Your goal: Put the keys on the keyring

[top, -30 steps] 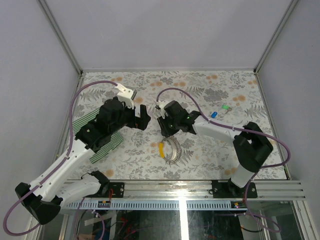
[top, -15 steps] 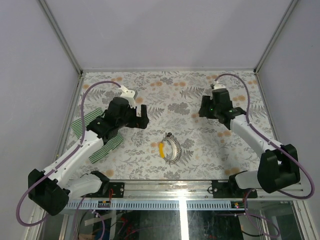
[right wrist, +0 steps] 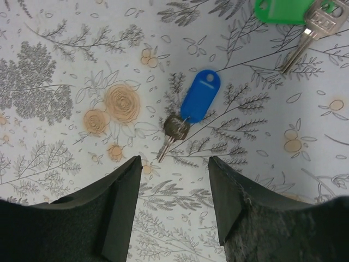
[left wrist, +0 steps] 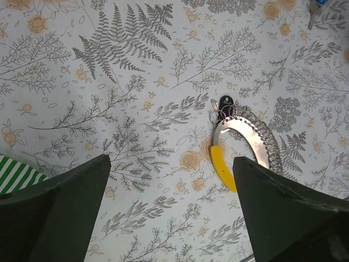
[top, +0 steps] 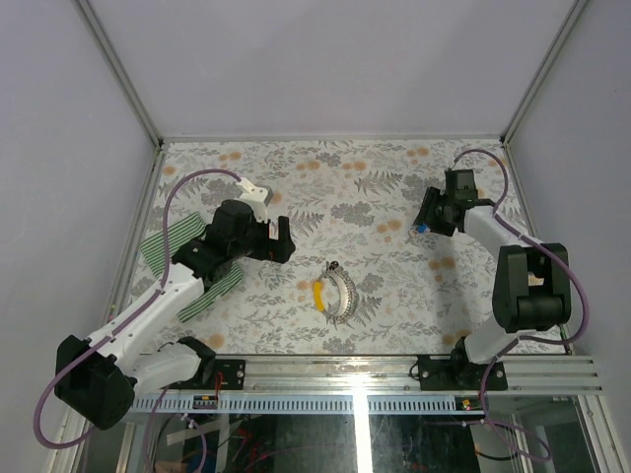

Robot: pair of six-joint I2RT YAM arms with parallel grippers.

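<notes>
right gripper (right wrist: 174,161), jaws apart, hovers above blue key (right wrist: 199,100)

The right gripper (right wrist: 174,166) has matt black, slightly grainy fingers (right wrist: 122,207). Just ahead of them, the blue key (right wrist: 200,99) has a smooth glossy plastic head and a dull grey metal blade, and the green key (right wrist: 283,10) beyond pairs shiny plastic with brighter silvery metal. Ahead of the left gripper (left wrist: 172,164), the keyring (left wrist: 253,139) is shiny silvery metal chain with a smooth yellow plastic tag (left wrist: 222,166) on a matt printed table cover (left wrist: 136,82), and the striped cloth (left wrist: 16,174) beside its finger looks soft and woven.
</notes>
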